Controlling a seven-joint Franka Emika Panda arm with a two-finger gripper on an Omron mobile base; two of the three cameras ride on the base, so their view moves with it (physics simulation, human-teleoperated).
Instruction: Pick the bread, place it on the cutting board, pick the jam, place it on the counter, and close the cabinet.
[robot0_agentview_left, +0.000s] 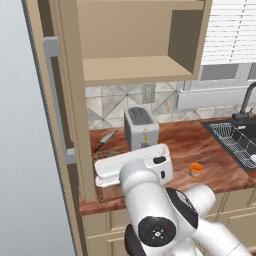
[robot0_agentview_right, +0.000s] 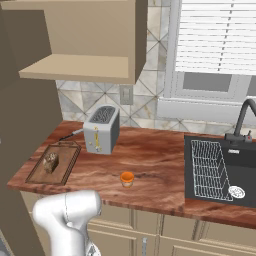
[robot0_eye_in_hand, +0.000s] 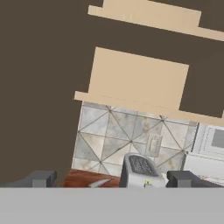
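The bread (robot0_agentview_right: 50, 161), a small brown lump, lies on the cutting board (robot0_agentview_right: 64, 167) at the left end of the counter (robot0_agentview_right: 160, 155). The orange jam (robot0_agentview_right: 127, 178) jar stands on the counter to the right of the board, also seen as the jam (robot0_agentview_left: 196, 169) near the front edge. The cabinet (robot0_agentview_left: 135, 40) above stands open, its door (robot0_agentview_left: 52, 100) with the silver bar handle swung out to the left. My gripper (robot0_eye_in_hand: 113, 179) is open with nothing between its fingertips (robot0_eye_in_hand: 43, 178). It faces the open cabinet shelf and the tiled wall from in front of the counter.
A silver toaster (robot0_agentview_right: 101, 130) stands at the back of the counter beside the board, with a knife (robot0_agentview_left: 105, 141) lying to its left. A black sink (robot0_agentview_right: 220, 170) with a wire rack and a faucet (robot0_agentview_right: 242, 120) sits at the right. A window with blinds is above it.
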